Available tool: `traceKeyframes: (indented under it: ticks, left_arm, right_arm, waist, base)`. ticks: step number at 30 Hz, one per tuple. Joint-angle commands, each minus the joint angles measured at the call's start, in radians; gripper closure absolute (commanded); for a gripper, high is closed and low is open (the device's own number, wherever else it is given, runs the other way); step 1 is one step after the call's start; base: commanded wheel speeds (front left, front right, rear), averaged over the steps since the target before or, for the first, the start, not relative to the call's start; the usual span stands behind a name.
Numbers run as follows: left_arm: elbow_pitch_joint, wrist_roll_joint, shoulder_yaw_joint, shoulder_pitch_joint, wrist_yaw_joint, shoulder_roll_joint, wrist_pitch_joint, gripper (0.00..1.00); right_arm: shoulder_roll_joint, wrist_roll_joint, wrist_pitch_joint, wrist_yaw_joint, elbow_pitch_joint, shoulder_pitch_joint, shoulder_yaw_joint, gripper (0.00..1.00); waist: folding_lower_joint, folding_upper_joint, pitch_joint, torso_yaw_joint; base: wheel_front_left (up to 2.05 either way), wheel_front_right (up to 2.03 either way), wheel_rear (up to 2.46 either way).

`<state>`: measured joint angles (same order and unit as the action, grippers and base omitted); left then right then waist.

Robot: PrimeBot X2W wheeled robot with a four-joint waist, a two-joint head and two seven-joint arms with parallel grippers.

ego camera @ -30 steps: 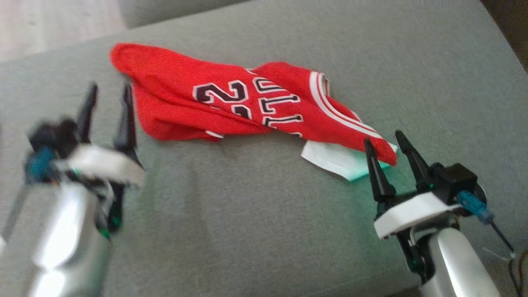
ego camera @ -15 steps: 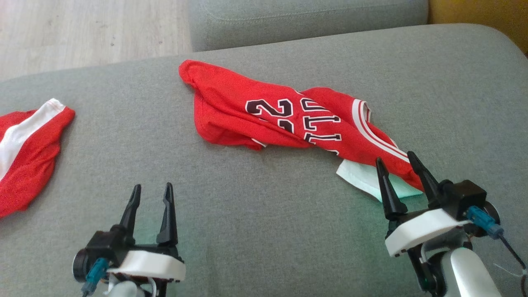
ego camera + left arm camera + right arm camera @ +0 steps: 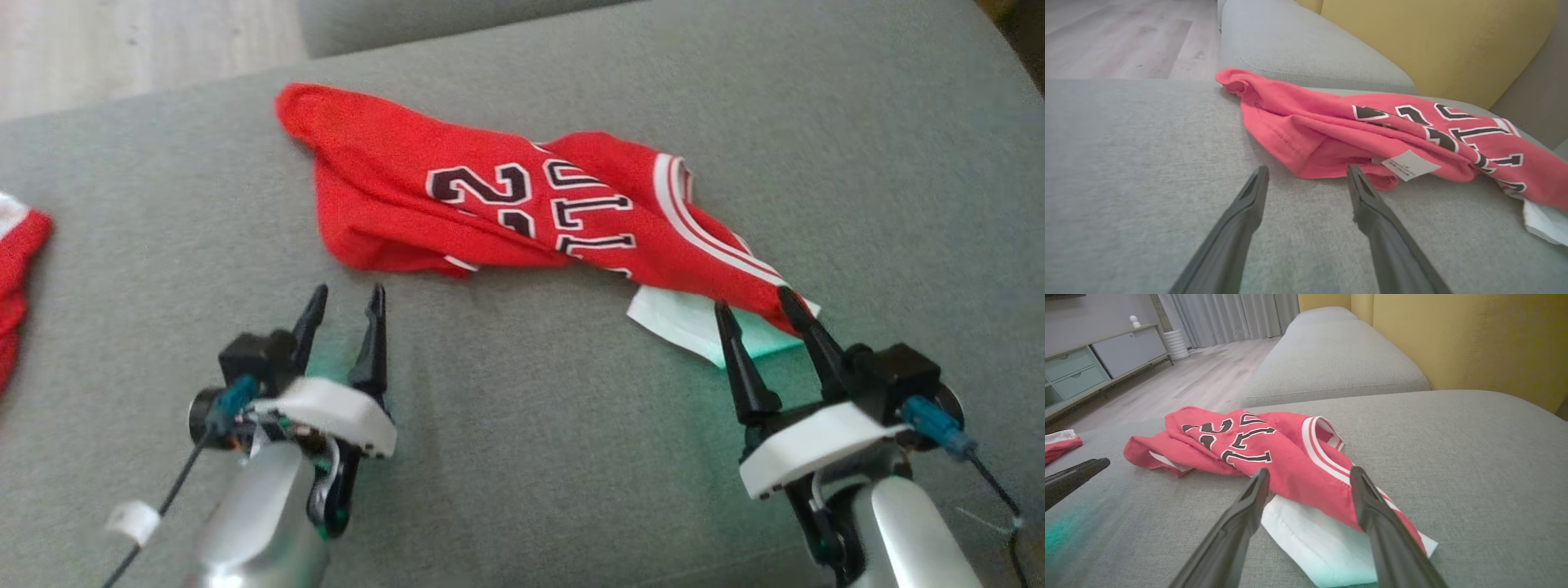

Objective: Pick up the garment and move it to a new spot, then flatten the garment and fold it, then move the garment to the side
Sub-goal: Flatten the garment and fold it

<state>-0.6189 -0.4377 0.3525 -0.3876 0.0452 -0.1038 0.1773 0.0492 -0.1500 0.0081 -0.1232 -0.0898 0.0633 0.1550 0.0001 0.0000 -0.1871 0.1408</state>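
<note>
Across the upper middle of the head view, crumpled on the grey sofa cushion (image 3: 531, 457): red garment (image 3: 506, 204), black-and-white numerals facing up, white-striped trim toward the right. Lower right end draped over a white piece of cloth (image 3: 694, 322). White label (image 3: 1408, 165) showing at the near hem in the left wrist view.

At lower right, right gripper (image 3: 753, 299): fingers spread wide, holding nothing, tips at the garment's lower right end and the white cloth; contact impossible to tell.

At lower left, left gripper (image 3: 349, 290): likewise spread wide and empty, tips pointing at the garment's near hem, just short of it.

At the far left edge, well apart, second red garment (image 3: 20, 269) with white trim. Upper left corner, pale wooden floor (image 3: 122, 41).
</note>
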Motion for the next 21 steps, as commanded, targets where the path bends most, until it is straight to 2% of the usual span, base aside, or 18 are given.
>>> traceKeyframes:
  ticks: [1,7,12,13,14,15,21]
  left_arm:
    - [-0.017,-0.012,-0.038,-0.066,0.007,-0.008,0.007,0.00]
    - [-0.159,-0.042,-0.067,-0.167,0.012,-0.009,0.011,0.00]
    - [-0.223,-0.051,-0.074,-0.230,0.027,-0.012,0.036,0.00]
    - [-0.229,-0.049,-0.071,-0.240,0.032,-0.012,0.042,0.06]
    - [-0.231,-0.042,-0.063,-0.250,0.038,-0.013,0.050,0.76]
    - [-0.233,-0.040,-0.057,-0.255,0.044,-0.012,0.056,1.00]
    - [-0.183,-0.049,-0.051,-0.226,0.064,0.001,0.078,1.00]
  right_arm:
    - [0.001,-0.010,-0.012,-0.008,0.032,0.056,0.030,0.00]
    - [0.001,-0.025,-0.030,-0.008,0.016,0.085,0.052,0.00]
    - [0.001,-0.030,-0.045,-0.008,0.007,0.094,0.052,0.00]
    - [0.001,-0.030,-0.048,-0.008,0.005,0.095,0.050,0.00]
    - [0.001,-0.030,-0.049,-0.008,0.003,0.096,0.047,0.00]
    - [0.001,-0.029,-0.050,-0.008,0.001,0.098,0.046,0.00]
    - [0.001,-0.025,-0.053,-0.008,-0.004,0.096,0.034,0.00]
  waist:
    - [-0.0001,0.0000,-0.040,0.041]
    - [-0.0001,0.0000,-0.084,0.090]
    - [-0.0001,0.0000,-0.104,0.099]
    - [-0.0001,0.0000,-0.105,0.097]
    - [-0.0001,0.0000,-0.107,0.094]
    - [-0.0001,0.0000,-0.107,0.090]
    - [-0.0001,0.0000,-0.091,0.052]
  base:
    - [0.00,0.00,0.00]
    - [0.00,0.00,0.00]
    - [0.00,0.00,0.00]
    - [0.00,0.00,0.00]
    - [0.00,0.00,0.00]
    - [0.00,0.00,0.00]
    - [0.00,0.00,0.00]
